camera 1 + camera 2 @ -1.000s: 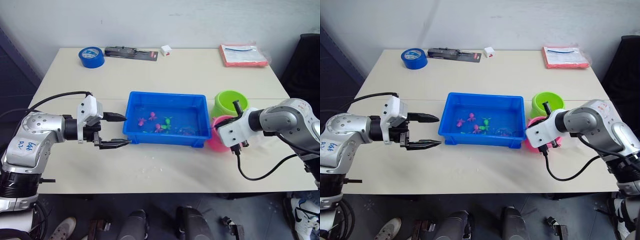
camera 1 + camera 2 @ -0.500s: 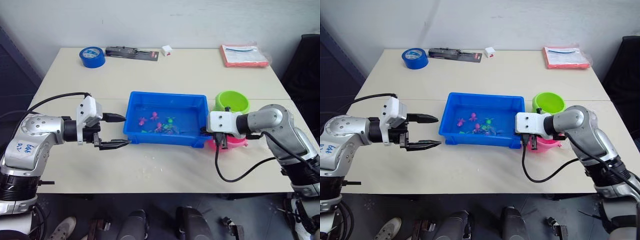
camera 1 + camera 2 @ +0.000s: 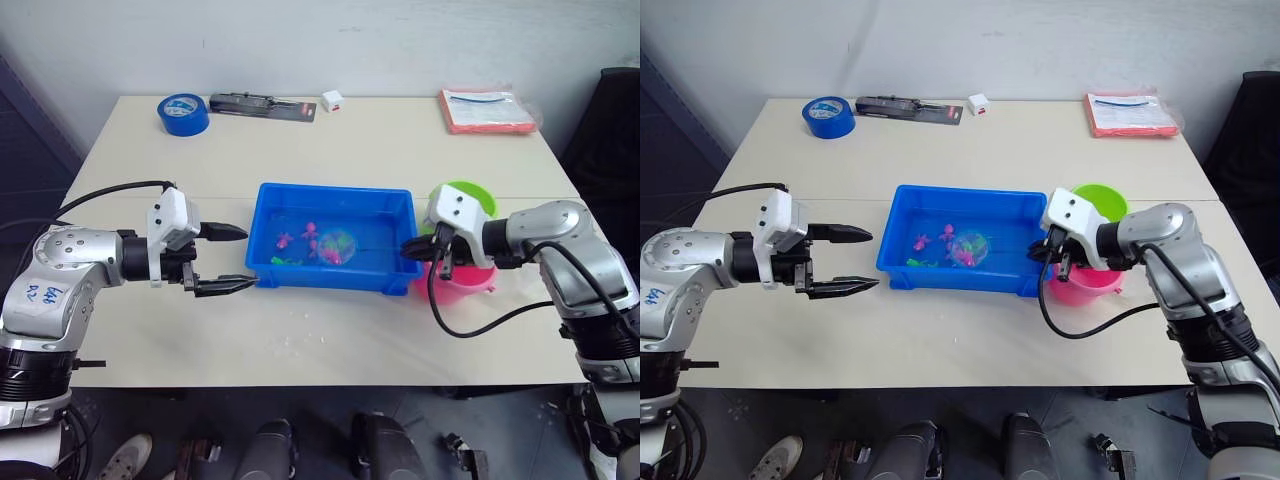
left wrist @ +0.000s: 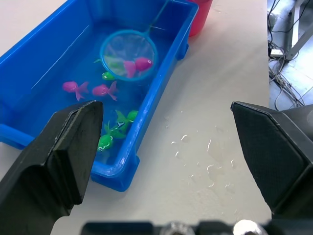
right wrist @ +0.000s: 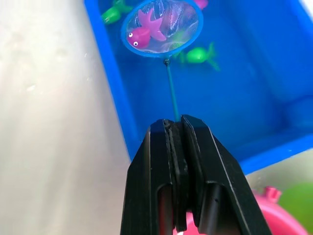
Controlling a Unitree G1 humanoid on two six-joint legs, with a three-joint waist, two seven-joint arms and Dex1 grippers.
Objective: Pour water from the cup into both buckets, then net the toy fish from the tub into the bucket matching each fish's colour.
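Net (image 5: 161, 27) at frame centre, inside blue tub (image 3: 395, 205): light blue ring, fine mesh, magenta fish (image 5: 145, 32) in it. Thin handle partly swallowed by right gripper (image 5: 175, 128), fingers pinched shut on it. Other pink and green fish blurred under water. Pink bucket (image 3: 462, 283) half hidden behind right arm; green bucket (image 3: 478, 196) behind it. Left gripper (image 3: 228, 259) centre left, fingers spread wide, empty.

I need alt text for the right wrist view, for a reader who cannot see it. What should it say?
The right gripper, fingers shut on the net's thin handle, holds the net over the blue tub with a pink fish in its mesh. A green fish lies beside the ring, and the pink bucket sits outside the tub.
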